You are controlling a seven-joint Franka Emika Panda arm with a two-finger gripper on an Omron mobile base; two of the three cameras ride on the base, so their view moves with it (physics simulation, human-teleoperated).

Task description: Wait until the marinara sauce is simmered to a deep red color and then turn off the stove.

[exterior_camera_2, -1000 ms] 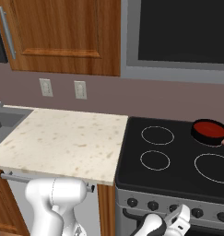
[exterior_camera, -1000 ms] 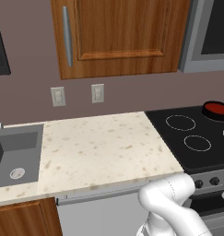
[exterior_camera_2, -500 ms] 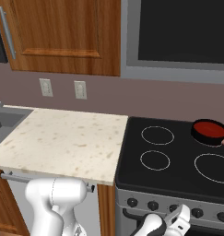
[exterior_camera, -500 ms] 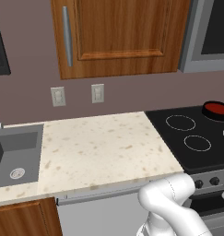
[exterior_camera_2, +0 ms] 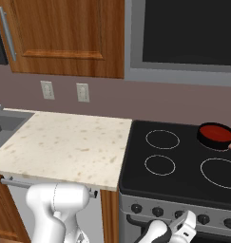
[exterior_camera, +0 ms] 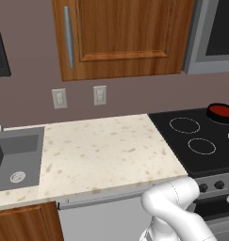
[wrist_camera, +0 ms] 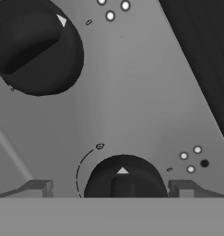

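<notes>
The marinara sauce [exterior_camera_2: 215, 130] is a deep red disc in a small black pan [exterior_camera_2: 205, 138] on the back right burner of the stove [exterior_camera_2: 183, 180]; the sauce [exterior_camera: 222, 109] also shows in the left base view. My gripper [exterior_camera_2: 187, 224] hangs low in front of the stove's steel front with its row of dark knobs. In the hand view my gripper [wrist_camera: 111, 189] is open, with one dark knob [wrist_camera: 125, 177] between its fingertips [wrist_camera: 39, 188], apart from both. That knob's white pointer faces the top of the view. A second knob [wrist_camera: 35, 46] sits at the upper left.
A speckled beige counter [exterior_camera_2: 64, 142] runs left of the stove to a grey sink [exterior_camera: 12, 160]. A microwave [exterior_camera_2: 183, 38] hangs above the cooktop, beside wooden cabinets [exterior_camera: 125, 33]. Two wall outlets [exterior_camera: 100, 95] sit behind the counter. My white arm [exterior_camera: 175, 212] rises below the counter edge.
</notes>
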